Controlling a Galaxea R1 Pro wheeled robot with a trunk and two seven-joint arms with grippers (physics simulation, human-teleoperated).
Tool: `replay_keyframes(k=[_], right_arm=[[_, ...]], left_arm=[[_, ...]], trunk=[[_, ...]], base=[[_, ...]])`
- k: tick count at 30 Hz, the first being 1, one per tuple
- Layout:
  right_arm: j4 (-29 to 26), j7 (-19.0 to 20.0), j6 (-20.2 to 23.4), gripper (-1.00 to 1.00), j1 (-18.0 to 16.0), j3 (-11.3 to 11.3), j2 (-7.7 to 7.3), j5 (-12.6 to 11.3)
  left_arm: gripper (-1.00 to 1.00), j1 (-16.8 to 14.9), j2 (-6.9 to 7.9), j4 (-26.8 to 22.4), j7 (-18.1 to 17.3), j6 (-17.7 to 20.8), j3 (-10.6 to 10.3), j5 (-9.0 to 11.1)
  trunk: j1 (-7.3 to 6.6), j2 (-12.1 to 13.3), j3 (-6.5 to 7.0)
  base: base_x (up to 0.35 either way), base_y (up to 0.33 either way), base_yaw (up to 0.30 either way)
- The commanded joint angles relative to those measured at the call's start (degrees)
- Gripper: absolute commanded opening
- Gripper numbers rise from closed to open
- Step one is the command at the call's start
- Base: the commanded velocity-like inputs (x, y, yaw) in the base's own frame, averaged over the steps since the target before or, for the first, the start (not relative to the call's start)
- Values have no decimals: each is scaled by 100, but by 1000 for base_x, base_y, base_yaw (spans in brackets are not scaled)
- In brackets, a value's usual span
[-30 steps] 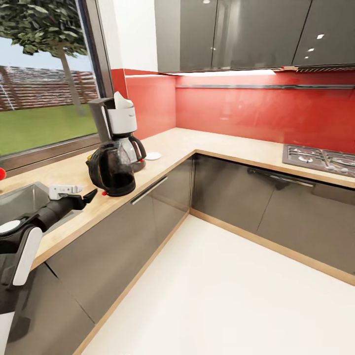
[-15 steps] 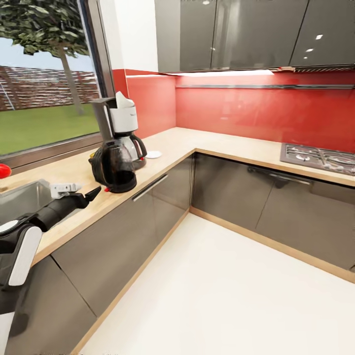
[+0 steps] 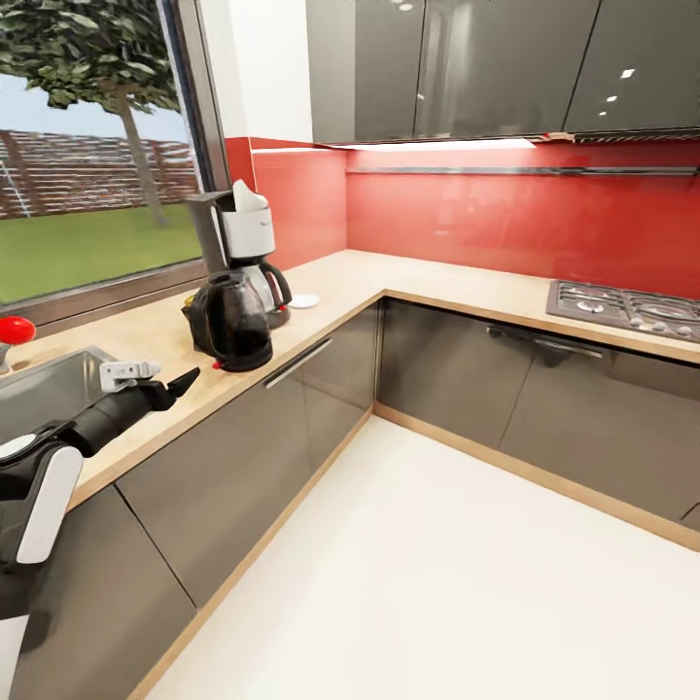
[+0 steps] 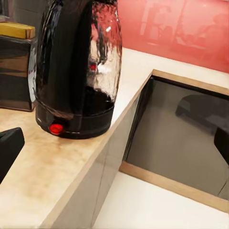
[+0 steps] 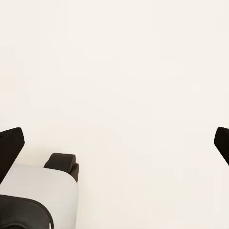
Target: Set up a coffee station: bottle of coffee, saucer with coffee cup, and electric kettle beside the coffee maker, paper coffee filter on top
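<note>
Head view shows the electric kettle (image 3: 233, 332) set just ahead of the spread, empty left gripper (image 3: 175, 385), touching the filter-topped coffee maker (image 3: 243, 255) beyond it, so the cup seemingly remains.

right gripper (image 5: 114, 143) spread wide, empty | below: pale floor (image 5: 124, 67) | grey-and-black robot base (image 5: 38, 195) nearby

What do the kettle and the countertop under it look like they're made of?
The electric kettle looks like clear glass in the body, since red and white reflections ripple across it, with a glossy black plastic handle and base and a red button. The countertop looks like light wood or a wood-look laminate with a matte finish: mottled beige grain, no sharp reflections.
</note>
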Motion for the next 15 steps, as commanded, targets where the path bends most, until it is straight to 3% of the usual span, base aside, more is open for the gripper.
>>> replay_keyframes(k=[1, 3, 5, 8, 10, 11, 12, 15], right_arm=[[3, 44, -19, 100, -3, -48, 5, 48], [3, 44, -19, 100, -3, -48, 5, 48], [3, 44, -23, 100, -3, -52, 5, 48], [3, 44, -26, 100, -3, -49, 5, 48], [-2, 50, -27, 100, -3, -43, 5, 48], [-3, 50, -27, 100, -3, -42, 3, 48], [-4, 52, -27, 100, -3, -41, -1, 48], [-5, 53, -27, 100, -3, -44, -3, 43]], left_arm=[[100, -4, -4, -1, -11, 49, 5, 51], [100, -4, -5, -4, -18, 53, -3, 66], [100, -4, -8, -6, -255, 56, -49, 314], [100, -4, -50, 1, -852, 57, -144, 498], [100, -4, -335, 4, -1405, 57, -257, 558], [100, -4, -414, 3, -1488, 57, -269, 562], [100, -4, -657, 2, -1701, 56, -303, 571], [100, -4, -962, 10, -1957, 51, -439, 578]], trunk=[[-1, -3, -5], [-1, -3, -5], [-1, -3, -5], [-1, -3, -5], [-1, -3, -5], [-1, -3, -5], [-1, -3, -5], [-1, -3, -5]], base=[[-7, 0, 0], [-5, 0, 0], [-2, 0, 0], [0, 0, 0], [0, 0, 0], [0, 0, 0], [0, 0, 0], [0, 0, 0]])
